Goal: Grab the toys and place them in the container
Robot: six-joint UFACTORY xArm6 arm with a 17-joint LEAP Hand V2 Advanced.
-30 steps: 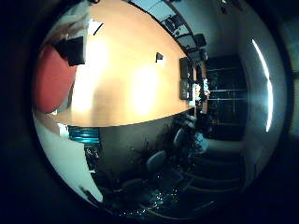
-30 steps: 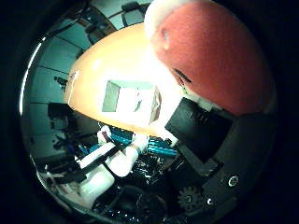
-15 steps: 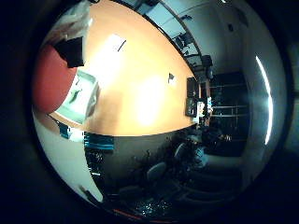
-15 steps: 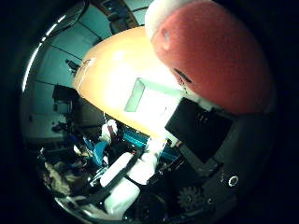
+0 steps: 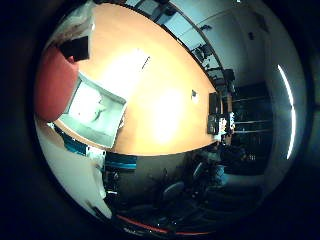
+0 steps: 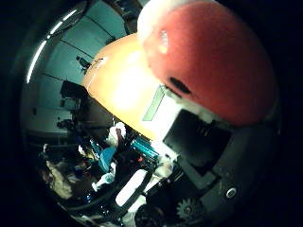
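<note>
Thumb-side palm view: robot hand clenched round red plush toy, above white container.

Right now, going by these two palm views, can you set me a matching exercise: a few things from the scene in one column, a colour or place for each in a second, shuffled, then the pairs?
Things:
1. toy
2. container
3. table
4. hand

Descriptions:
A. orange top, long, reaching away into the room
B. red and white, close against the palm
C. pale and open-topped, standing near the table's edge
D. black parts beside the toy

Pairs: 1-B, 2-C, 3-A, 4-D
</note>
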